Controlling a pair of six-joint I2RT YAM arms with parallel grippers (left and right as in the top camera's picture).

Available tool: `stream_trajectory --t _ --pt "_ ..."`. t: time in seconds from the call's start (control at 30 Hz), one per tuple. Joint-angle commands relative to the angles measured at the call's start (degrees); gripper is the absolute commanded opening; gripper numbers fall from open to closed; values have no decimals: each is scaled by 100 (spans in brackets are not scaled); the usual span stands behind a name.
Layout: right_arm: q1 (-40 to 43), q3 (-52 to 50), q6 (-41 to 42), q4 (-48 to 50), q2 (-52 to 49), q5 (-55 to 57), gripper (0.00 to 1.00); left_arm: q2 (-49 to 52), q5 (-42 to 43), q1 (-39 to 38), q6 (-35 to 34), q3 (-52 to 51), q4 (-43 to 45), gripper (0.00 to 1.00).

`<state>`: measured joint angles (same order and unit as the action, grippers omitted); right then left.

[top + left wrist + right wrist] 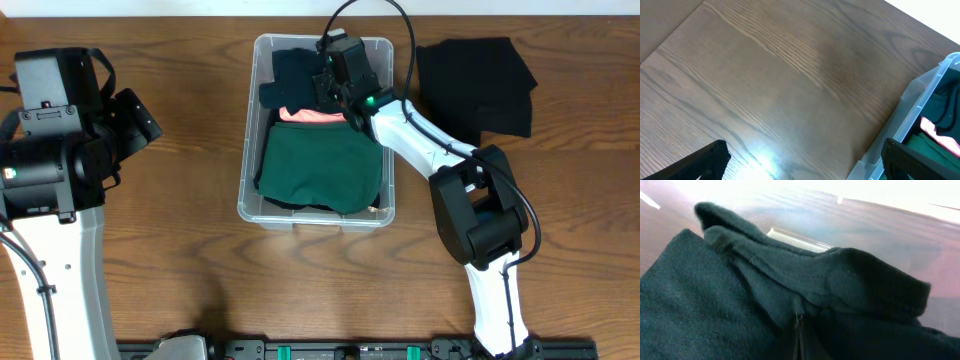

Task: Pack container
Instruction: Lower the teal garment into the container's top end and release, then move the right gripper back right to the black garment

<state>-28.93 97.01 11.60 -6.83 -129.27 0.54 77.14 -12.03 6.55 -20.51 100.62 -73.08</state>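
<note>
Overhead, container: The clear container [247, 150] sits in the middle of the table [150, 270].
Overhead, inside: You see a green cloth [320, 170] at the front, a pink cloth [310, 115] behind it and a dark teal cloth [290, 75] at the back.
Overhead, waiting: A black cloth [475, 80] lies on the table just to the right of the container.
Overhead, arms: The right gripper [335, 90] is down in the back of the container. The left gripper [130, 125] is well off to the left.
How it will handle: The container looks light and stiff, so hold it by its rim or wall. The clothes are soft and floppy, so pinch a fold.
Left wrist, jaws: The left fingers [705, 160] stand wide apart with nothing between them.
Left wrist, extra: Only here do you see the container's corner up close, with pink and green showing inside, past the rim.
Right wrist, jaws: You see them closed tight, and the dark teal cloth looks pinched in them.
Right wrist, extra: Only here do you see the cloth bunched up in a fold, in front of a bit of clear rim [800, 239].
</note>
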Motion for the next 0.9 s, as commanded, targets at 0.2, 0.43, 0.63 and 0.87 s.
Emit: stream_trajectory --t 0.2,0.43,0.63,0.87 --pt "-79 -149 46 -282 629 -129 1 24 -68 28 98 22 -2 98" --pt "-221 -149 -461 -455 1283 -118 1 24 -68 28 98 22 -2 98" --pt "0 -149 -437 -1104 1725 -79 8 24 -68 28 98 22 -2 98" --pt "710 -149 -442 -2146 2780 308 49 24 -66 28 98 22 -2 98"
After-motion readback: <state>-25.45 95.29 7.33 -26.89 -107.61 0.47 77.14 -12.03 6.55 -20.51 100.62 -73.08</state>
